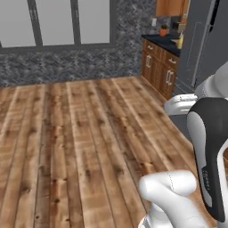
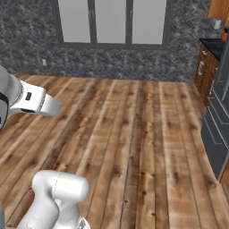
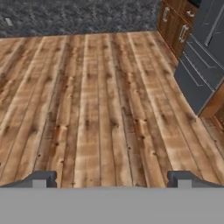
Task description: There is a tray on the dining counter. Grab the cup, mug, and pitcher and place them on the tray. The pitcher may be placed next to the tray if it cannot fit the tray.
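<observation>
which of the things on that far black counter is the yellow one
The yellow bottle-like thing at the counter's right end, against the tall grey appliance. The other thing, further left, is a small orange-brown pot with greenery, not yellow.

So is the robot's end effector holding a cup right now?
No, the end effector is open over bare wooden floor, nothing between its fingertips.

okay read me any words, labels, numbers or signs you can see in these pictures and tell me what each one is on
No text can be read.
Dark arm cover, left base view: small grey lettering runs down its side, too blurred to read.
Yellow bottle-like thing on the far black counter: too small to tell any label.
Wood floor, cabinets and grey drawers: no writing.
</observation>
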Controlling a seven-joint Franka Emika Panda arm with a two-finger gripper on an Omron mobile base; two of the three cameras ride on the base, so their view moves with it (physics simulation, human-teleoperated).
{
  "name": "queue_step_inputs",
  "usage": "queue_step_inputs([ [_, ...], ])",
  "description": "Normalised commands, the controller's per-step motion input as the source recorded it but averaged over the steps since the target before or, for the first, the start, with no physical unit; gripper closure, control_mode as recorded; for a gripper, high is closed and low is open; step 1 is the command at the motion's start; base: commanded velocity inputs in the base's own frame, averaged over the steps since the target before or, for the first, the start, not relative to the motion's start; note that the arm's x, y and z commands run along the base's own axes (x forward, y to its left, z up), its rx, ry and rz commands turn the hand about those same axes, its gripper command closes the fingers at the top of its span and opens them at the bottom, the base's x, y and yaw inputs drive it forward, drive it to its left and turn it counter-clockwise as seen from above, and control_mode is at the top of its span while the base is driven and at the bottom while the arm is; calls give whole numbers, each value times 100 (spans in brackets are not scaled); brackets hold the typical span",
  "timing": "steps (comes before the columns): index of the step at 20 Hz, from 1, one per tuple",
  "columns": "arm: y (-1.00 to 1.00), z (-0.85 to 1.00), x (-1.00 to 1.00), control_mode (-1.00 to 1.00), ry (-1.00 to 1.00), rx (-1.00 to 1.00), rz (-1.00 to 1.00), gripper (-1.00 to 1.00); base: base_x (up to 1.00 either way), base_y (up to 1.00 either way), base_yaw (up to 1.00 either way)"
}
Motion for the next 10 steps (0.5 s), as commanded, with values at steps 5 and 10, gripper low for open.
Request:
queue_step_inputs([
  [5, 0, 0, 0, 100, 0, 0, 0, -100, 100, 12, 0],
  [10, 0, 0, 0, 100, 0, 0, 0, -100, 100, 13, 0],
])
